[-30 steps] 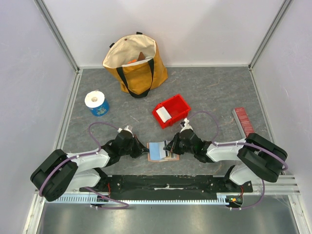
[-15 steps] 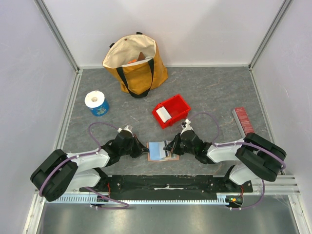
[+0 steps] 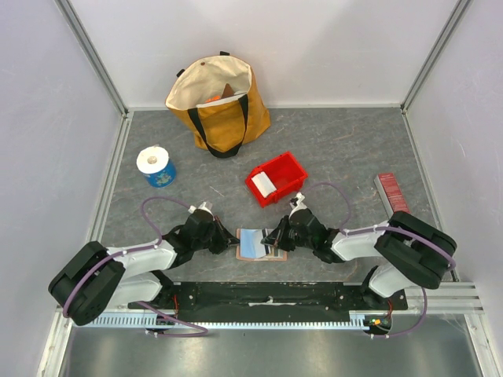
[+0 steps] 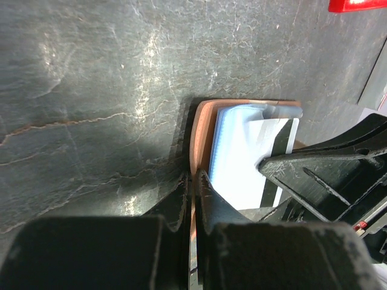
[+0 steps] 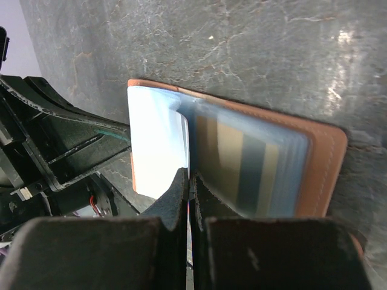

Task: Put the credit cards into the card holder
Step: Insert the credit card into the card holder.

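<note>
1. Handling notes first: the pale blue card (image 3: 253, 243) is thin, stiff and slick plastic. It should weigh next to nothing, but it will skid on the table and slip out of a lazy pinch. My guess is the short edge is the best place to grip, which leaves the long side free to slide into a slot.
2. The card holder (image 3: 262, 243) lies open on the grey table (image 3: 346, 149), right between the two arms at the near edge. It looks like soft, floppy leather-type stuff, so it needs pinning down or it'll just get pushed around.
3. The left gripper (image 4: 192, 178) has its jaws clamped on the tan outer edge of the card holder (image 4: 202, 130), so that side is anchored.
4. The right gripper (image 5: 189, 178) has its jaws squeezed almost together at the edge of the pale blue card (image 5: 154, 139), and it looks like it's pinching it. The card lies over the holder's left half.
5. The right half (image 5: 326, 157) shows striped cards (image 5: 242, 163) already in the slots, though they're blurry.
6. There's a white rectangle (image 3: 265, 184) in the red bin (image 3: 277, 178). It could be another card, but I can't tell.
</note>
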Action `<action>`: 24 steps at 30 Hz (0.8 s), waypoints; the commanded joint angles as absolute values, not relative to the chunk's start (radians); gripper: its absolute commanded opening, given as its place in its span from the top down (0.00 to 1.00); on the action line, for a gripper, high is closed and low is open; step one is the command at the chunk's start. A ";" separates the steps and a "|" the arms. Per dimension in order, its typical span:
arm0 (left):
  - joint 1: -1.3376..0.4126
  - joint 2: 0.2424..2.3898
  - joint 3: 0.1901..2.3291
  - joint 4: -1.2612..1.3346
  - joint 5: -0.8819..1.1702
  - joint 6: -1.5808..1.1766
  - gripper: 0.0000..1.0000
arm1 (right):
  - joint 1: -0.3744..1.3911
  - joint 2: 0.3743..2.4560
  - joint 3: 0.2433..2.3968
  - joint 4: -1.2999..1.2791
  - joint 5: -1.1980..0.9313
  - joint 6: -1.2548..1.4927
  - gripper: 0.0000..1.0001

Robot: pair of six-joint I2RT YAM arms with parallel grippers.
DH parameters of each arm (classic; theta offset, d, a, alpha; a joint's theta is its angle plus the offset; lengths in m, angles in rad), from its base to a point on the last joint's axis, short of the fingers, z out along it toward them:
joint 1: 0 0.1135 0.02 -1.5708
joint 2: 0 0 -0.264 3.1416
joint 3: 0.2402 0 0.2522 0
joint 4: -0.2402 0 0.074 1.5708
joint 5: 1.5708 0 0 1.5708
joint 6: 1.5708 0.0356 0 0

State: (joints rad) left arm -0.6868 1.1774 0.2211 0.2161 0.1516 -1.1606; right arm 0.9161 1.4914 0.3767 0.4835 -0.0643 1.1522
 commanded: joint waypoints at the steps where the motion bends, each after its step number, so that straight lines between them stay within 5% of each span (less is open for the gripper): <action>1: -0.689 1.169 0.210 0.209 0.132 -1.144 0.98 | 0.925 1.581 0.374 0.463 -0.109 1.144 1.00; 24: -0.692 1.131 0.186 0.210 0.141 -1.160 0.98 | 0.908 1.546 0.377 0.419 0.032 1.147 1.00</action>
State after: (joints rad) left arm -0.6868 1.1469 0.2039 0.2157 0.1379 -1.1606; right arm 0.9127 1.5005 0.3794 0.4999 -0.0208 1.1625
